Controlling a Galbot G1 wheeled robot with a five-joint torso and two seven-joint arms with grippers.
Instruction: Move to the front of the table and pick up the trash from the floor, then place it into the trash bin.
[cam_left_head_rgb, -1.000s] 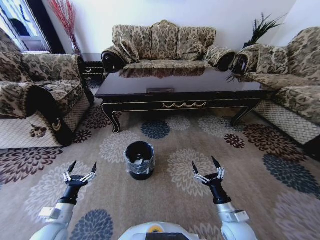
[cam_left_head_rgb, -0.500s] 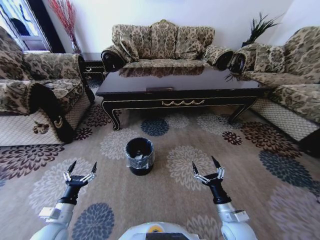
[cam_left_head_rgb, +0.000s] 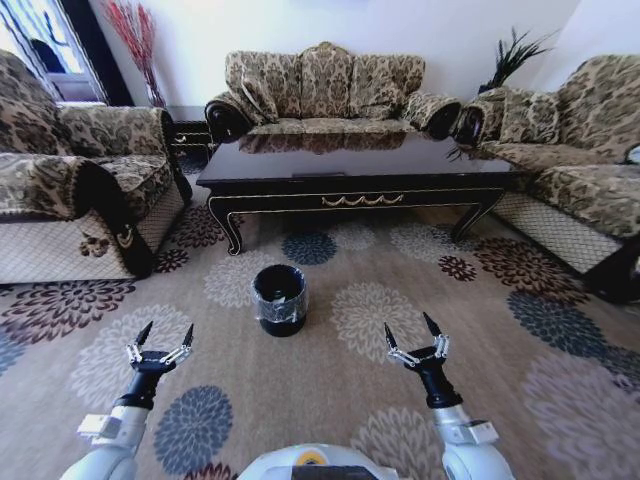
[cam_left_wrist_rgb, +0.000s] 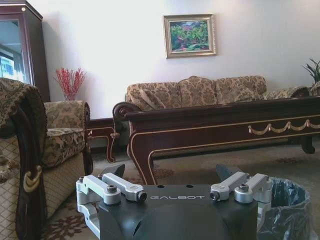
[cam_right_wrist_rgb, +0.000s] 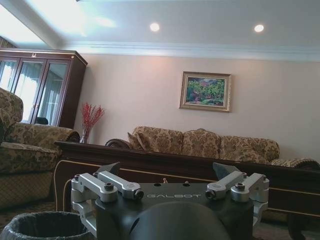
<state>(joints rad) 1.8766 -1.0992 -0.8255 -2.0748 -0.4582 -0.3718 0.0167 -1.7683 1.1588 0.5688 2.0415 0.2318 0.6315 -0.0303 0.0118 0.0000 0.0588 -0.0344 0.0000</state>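
Observation:
The long dark table (cam_left_head_rgb: 350, 172) with gold trim stands ahead of me, between the sofas. On the flowered carpet floor (cam_left_head_rgb: 330, 400) in front of it is the black trash bin (cam_left_head_rgb: 280, 298), with clear plastic wrapped round its body. My left gripper (cam_left_head_rgb: 160, 340) hovers open over the carpet, nearer me and left of the bin. My right gripper (cam_left_head_rgb: 413, 335) is open too, right of the bin. The left wrist view shows the left gripper (cam_left_wrist_rgb: 171, 172), the bin (cam_left_wrist_rgb: 290, 210) and the table (cam_left_wrist_rgb: 225, 125). The right wrist view shows the right gripper (cam_right_wrist_rgb: 167, 167) and the bin (cam_right_wrist_rgb: 45, 225). The trash is out of view.
Patterned sofas ring the table: one on the left (cam_left_head_rgb: 80, 190), one behind it (cam_left_head_rgb: 325, 90), one on the right (cam_left_head_rgb: 580, 170). A small dark side table (cam_left_head_rgb: 185, 130) sits in the back left corner. Open carpet lies between me and the bin.
The whole head picture has shifted: table and bin now sit a little higher and smaller, so the camera has moved. Both arms hold the same pose with fingers open.

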